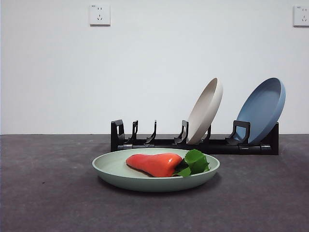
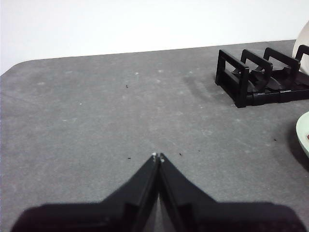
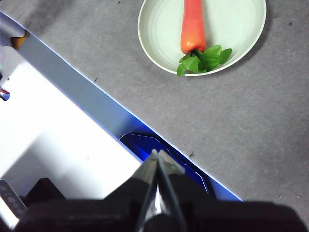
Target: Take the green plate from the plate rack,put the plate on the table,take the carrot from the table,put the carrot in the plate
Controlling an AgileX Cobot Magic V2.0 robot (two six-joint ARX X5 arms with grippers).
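Note:
The green plate (image 1: 113,166) lies flat on the table (image 1: 43,193) in front of the plate rack (image 1: 193,143). The carrot (image 1: 154,164) lies in the plate, its green top toward the right. In the right wrist view the plate (image 3: 227,29) and carrot (image 3: 192,26) show from above. My left gripper (image 2: 158,156) is shut and empty, low over bare table, with the rack's end (image 2: 256,77) and the plate's rim (image 2: 304,133) off to one side. My right gripper (image 3: 158,155) is shut and empty, held back over the table's edge, away from the plate.
A beige plate (image 1: 205,111) and a blue plate (image 1: 263,108) stand tilted in the rack's right slots; the left slots hold nothing. A white and blue structure (image 3: 63,130) lies past the table's edge under my right gripper. A white wall stands behind.

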